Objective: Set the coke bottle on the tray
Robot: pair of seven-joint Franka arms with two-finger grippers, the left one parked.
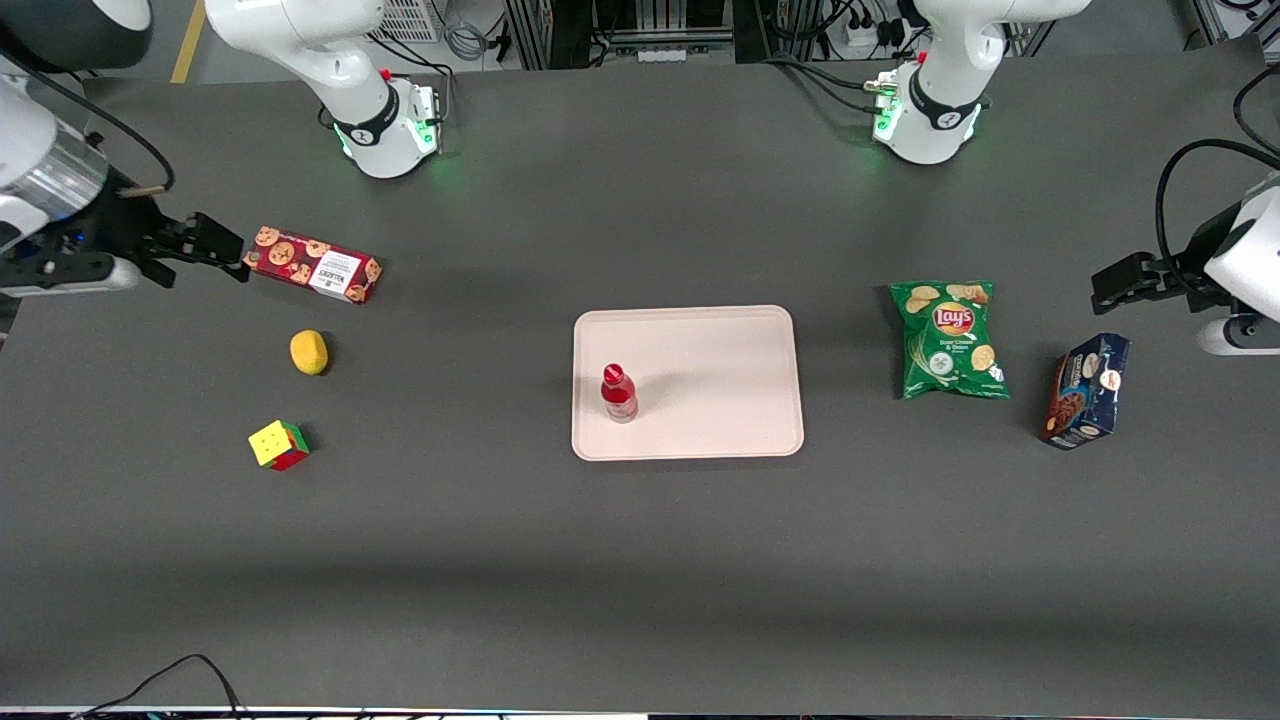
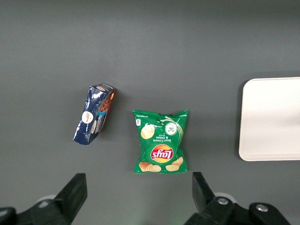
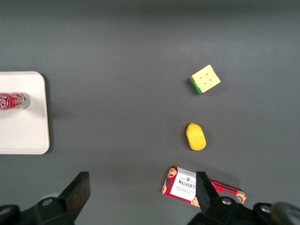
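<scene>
The coke bottle (image 1: 618, 392), slim and red with a red cap, stands upright on the pale pinkish-beige tray (image 1: 720, 380), close to the tray's edge toward the working arm's end. The wrist view shows it too (image 3: 13, 101), on the tray (image 3: 23, 131). My right gripper (image 1: 190, 245) is open and empty, well above the table at the working arm's end, next to the red cookie box (image 1: 314, 264). It is far from the bottle and the tray.
A yellow lemon-like fruit (image 1: 309, 352) and a puzzle cube (image 1: 278, 445) lie nearer the front camera than the cookie box. A green Lay's chip bag (image 1: 948, 338) and a dark blue box (image 1: 1085, 390) lie toward the parked arm's end.
</scene>
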